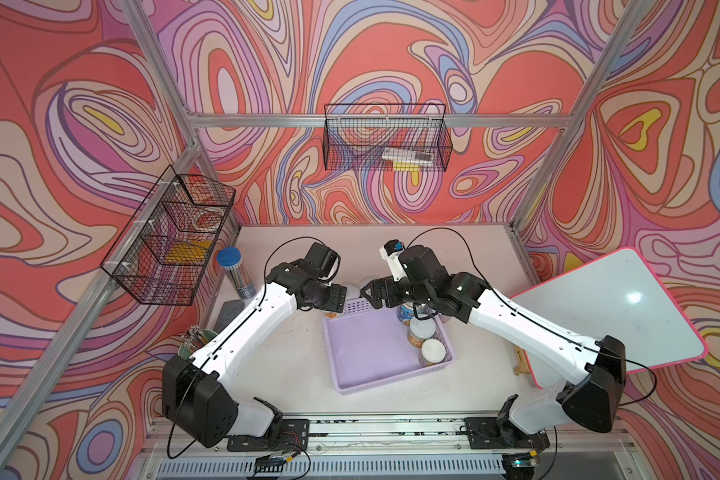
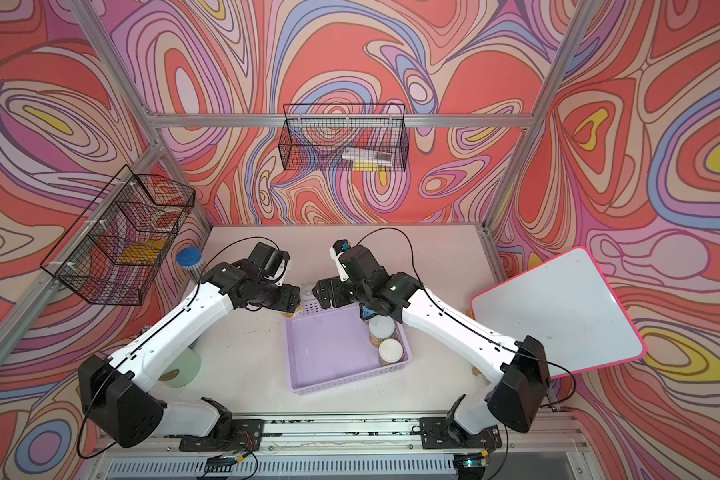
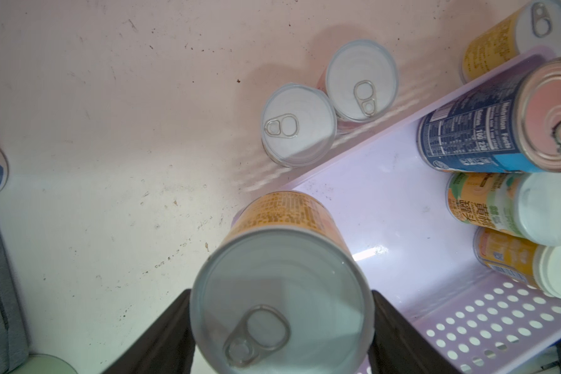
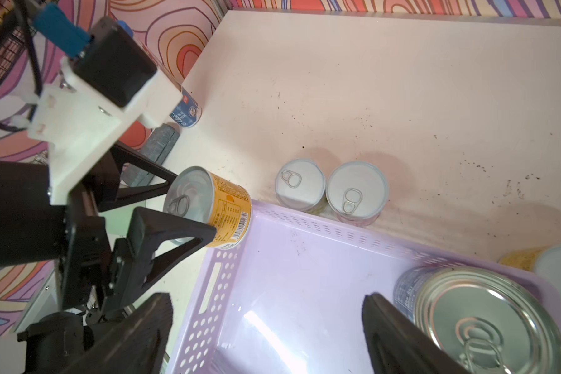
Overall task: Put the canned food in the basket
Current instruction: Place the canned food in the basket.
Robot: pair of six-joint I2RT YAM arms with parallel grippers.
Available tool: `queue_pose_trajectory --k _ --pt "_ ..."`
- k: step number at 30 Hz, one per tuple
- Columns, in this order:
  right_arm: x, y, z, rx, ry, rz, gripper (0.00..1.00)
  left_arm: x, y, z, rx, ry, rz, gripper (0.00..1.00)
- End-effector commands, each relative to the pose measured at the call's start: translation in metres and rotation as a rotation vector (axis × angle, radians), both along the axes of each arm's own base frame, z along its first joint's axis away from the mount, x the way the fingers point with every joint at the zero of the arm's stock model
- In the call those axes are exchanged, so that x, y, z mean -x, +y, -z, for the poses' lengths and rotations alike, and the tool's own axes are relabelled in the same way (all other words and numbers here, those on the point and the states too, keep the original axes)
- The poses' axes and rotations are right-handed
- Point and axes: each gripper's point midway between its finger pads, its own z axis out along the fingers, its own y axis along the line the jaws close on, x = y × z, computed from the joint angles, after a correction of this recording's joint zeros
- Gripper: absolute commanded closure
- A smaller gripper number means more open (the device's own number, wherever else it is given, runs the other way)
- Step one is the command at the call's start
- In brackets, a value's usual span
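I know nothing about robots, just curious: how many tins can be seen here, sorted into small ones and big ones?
small cans, whitish lids: 6
big can, blue label: 1
Total: 7 in view

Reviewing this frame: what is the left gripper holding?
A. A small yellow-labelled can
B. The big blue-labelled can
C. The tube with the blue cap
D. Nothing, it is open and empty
A: the left gripper has its fingers closed on the sides of a small yellow-labelled can, while the blue-labelled can already sits in the basket.
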Motion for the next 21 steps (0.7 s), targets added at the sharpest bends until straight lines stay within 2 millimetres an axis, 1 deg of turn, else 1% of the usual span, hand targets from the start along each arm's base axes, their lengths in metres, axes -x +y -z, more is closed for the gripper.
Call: queue_pose_trajectory --k 1,6,10,17,21 --pt "0.012 -0.018 0.000 0.033 -0.002 -0.044 0.06 -0.005 -0.023 -0.017 0.078 -0.073 0.052 0.29" --pt "0.013 -0.040 0.003 0.007 0.030 -0.041 0.06 -0.007 -0.048 -0.012 0.090 -0.081 0.100 0.30" --pt "0.013 -0.058 0.002 -0.026 0.047 -0.023 0.06 -0.008 -0.065 -0.008 0.081 -0.082 0.128 0.30" --pt "0.015 -0.099 0.007 -0.058 0.072 0.079 0.05 -0.010 -0.098 0.001 0.077 -0.096 0.145 0.30" --pt "0.020 -0.115 0.013 -0.088 0.097 0.117 0.05 -0.012 -0.113 0.009 0.056 -0.100 0.132 0.31"
